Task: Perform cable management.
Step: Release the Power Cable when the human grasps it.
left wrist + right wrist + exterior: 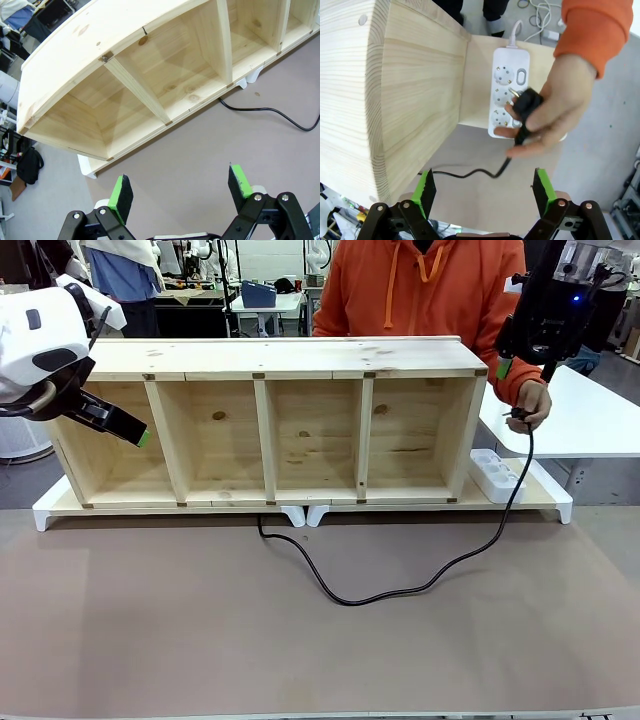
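Black cable (400, 592) is the one task item: thin, limp cord, matte, with a chunky black plug (526, 104) at its end. The plug sits in the person's hand (547, 107), metal pins showing, held up off the right end of the wooden shelf unit (265, 425), just above the white power strip (507, 90). From the hand the cord drops to the brown counter (150, 640), bellies out in a loose curve toward the counter's middle, then runs back under the shelf's front edge near its centre, by the white feet (305, 515).

Right gripper (485, 192) hangs above hand and plug, fingers spread wide, holding nothing. Left gripper (180, 192) hovers at the left end of the shelf, fingers also apart and empty, facing the open compartments.

Risks, as I judge them:
- Right fingers are close over the person's hand; a descent for the plug could pinch skin rather than plastic.
- Plug is small and partly wrapped by the hand; a grip landing on the thin cord below it would likely slip.
- Slack cord may snag on the shelf's corner or the strip if pulled.
- A hard pull could drag the cord tight where it passes under the shelf, shifting the unit or straining the far end, which is hidden.
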Available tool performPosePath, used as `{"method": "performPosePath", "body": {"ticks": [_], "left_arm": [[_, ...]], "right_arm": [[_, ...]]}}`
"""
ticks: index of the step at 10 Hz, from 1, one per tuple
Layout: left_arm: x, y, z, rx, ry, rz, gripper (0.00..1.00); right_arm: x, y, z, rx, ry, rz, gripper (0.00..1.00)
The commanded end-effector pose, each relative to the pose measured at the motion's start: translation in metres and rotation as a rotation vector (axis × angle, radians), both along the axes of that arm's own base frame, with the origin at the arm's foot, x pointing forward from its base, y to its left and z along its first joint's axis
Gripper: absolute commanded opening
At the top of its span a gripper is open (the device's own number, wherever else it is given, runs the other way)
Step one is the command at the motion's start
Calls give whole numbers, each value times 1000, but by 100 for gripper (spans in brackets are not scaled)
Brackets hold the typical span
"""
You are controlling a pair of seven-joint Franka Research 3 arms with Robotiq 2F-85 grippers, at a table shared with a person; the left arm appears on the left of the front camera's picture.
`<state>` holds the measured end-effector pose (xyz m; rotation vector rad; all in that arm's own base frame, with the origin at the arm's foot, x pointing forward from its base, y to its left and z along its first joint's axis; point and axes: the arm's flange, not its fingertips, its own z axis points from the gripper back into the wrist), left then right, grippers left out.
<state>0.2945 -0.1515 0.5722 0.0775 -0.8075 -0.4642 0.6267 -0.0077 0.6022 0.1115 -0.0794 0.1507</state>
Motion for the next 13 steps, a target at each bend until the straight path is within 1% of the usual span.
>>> {"method": "performPosePath", "body": {"ticks": [1,13], "left_arm": [[-1,1,0,15,2,4,100],[-1,1,0,15,2,4,100]], "right_arm": [[0,0,0,3,5,-12,100],[0,0,0,3,5,-12,100]]}}
